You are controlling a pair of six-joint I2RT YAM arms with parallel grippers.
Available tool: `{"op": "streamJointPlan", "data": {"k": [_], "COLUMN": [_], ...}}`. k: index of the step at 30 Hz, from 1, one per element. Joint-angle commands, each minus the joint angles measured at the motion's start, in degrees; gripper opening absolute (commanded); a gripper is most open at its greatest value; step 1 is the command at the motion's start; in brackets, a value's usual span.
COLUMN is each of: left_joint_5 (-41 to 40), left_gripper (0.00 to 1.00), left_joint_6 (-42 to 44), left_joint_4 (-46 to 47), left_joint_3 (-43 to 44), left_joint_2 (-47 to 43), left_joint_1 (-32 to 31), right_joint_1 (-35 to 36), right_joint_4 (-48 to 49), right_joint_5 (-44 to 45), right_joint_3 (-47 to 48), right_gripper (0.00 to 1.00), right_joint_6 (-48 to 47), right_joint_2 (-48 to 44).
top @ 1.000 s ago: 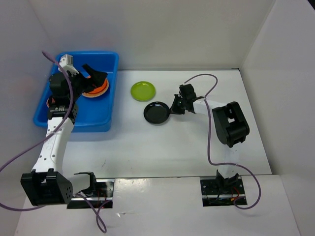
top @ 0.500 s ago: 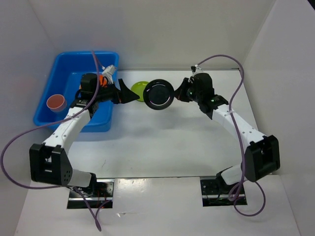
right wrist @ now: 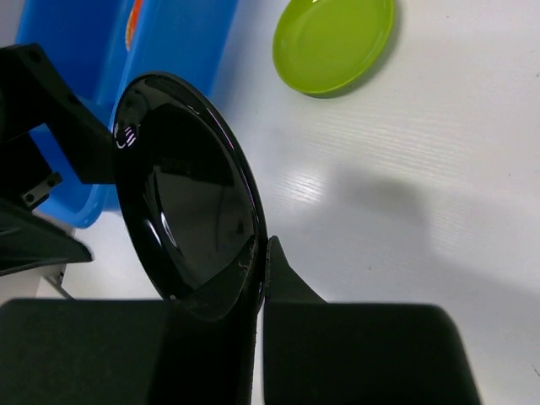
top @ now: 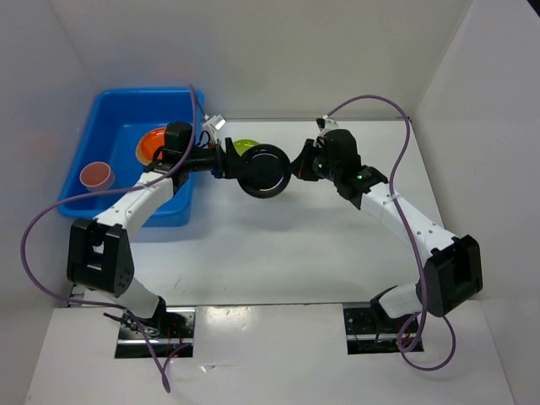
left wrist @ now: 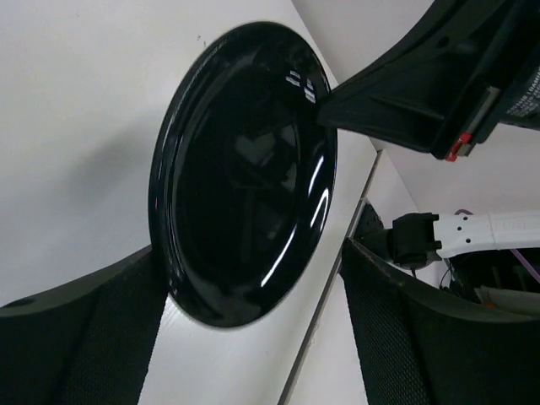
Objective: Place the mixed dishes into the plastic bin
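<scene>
Bin [top: 126, 93] at far left; black plate [top: 263, 172] held on edge just right of it.
We saw R gripper [top: 295, 166] clamped on its rim, L gripper [top: 231, 162] w/ fingers apart, either side of opp. edge; green plate [top: 245, 147] on table [top: 337, 245] just behind; orange plate [top: 152, 143] & pink cup [top: 96, 175] in bin.

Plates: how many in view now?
3. Black plate held up in the right gripper; lime green plate on the table; orange plate in the blue bin. More may lie hidden in the bin.
</scene>
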Motion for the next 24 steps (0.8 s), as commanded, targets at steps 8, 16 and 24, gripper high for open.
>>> {"op": "streamJointPlan", "data": {"k": [8, 16, 24], "left_joint_5": [1.9, -14.68, -45.08], "left_gripper": [0.26, 0.0, 0.0], "left_joint_6": [2.27, -5.55, -11.43], "left_joint_4": [1.2, 1.84, 2.32], "left_joint_3": [4.91, 8.94, 10.56], "left_joint_2": [5.05, 0.67, -3.48], "left_joint_1": [-1.95, 0.68, 14.65], "right_joint_1": [1.85, 1.85, -1.58], "right_joint_4": [2.41, 6.18, 14.79], "right_joint_5": [-1.16, 3.05, 4.12], "right_joint_3": [4.34, 5.66, 7.5], "right_gripper": [0.04, 0.59, 0.82], "right_joint_6": [-1.72, 0.46, 5.22], "right_joint_2": [0.57, 5.57, 13.99]}}
